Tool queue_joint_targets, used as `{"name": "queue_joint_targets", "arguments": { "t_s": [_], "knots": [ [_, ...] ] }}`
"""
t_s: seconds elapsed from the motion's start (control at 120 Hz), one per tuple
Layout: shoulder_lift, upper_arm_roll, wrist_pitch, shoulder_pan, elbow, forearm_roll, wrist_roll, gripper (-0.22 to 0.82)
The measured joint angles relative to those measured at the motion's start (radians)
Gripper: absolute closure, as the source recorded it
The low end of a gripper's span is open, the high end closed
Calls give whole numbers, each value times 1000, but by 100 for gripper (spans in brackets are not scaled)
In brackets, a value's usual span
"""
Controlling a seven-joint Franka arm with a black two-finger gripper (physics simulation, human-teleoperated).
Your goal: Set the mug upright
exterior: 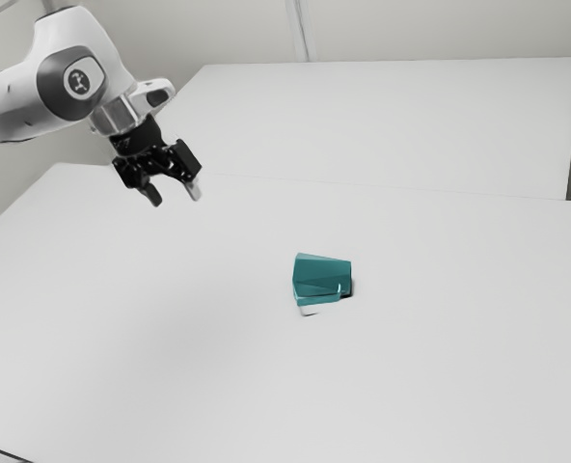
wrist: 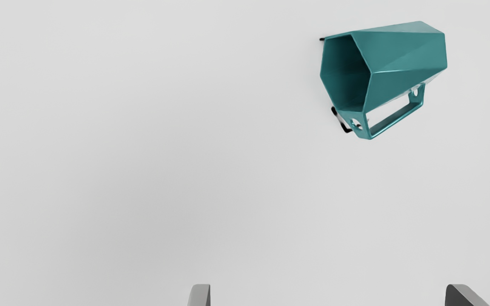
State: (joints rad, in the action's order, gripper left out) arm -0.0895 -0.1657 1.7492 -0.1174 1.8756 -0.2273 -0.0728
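Right, so the teal, many-sided mug [wrist: 402, 63] is lying on its side on the plain white desk [exterior: 440, 367], well apart from anything that could hold it. Its wide, dark mouth [wrist: 347, 74] faces the exterior view's left, the side the arm comes in from, while the narrower base points toward the exterior view's right. The squared teal handle [wrist: 396, 117] sticks out along the flank nearest the exterior camera. So the long axis runs broadly across that view.

Outward from there, the black two-finger tool [exterior: 175, 198] hangs above the desk, off toward the exterior view's left, on the mouth side of the mug. It is released: the fingers stand wide apart, with only bare surface between them.

The relation that matters, I judge, is how those fingers line up with the mug. The line from one fingertip to the other runs nearly along the mug's length rather than across it. Pinching the body side to side would therefore call for a good turn of the wrist, plus travel toward the mug and down. Closing as aligned now would risk meeting mouth and base end-on, or snagging the rim and sliding it.
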Motion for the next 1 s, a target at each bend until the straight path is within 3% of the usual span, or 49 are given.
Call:
{"name": "queue_joint_targets", "arguments": {
  "t_s": [0.625, 1.0],
  "knots": [
    [354, 1, 278, -22, 56, -561, -133, 0],
    [412, 6, 320, -56, 108, -807, -282, 0]
  ]
}}
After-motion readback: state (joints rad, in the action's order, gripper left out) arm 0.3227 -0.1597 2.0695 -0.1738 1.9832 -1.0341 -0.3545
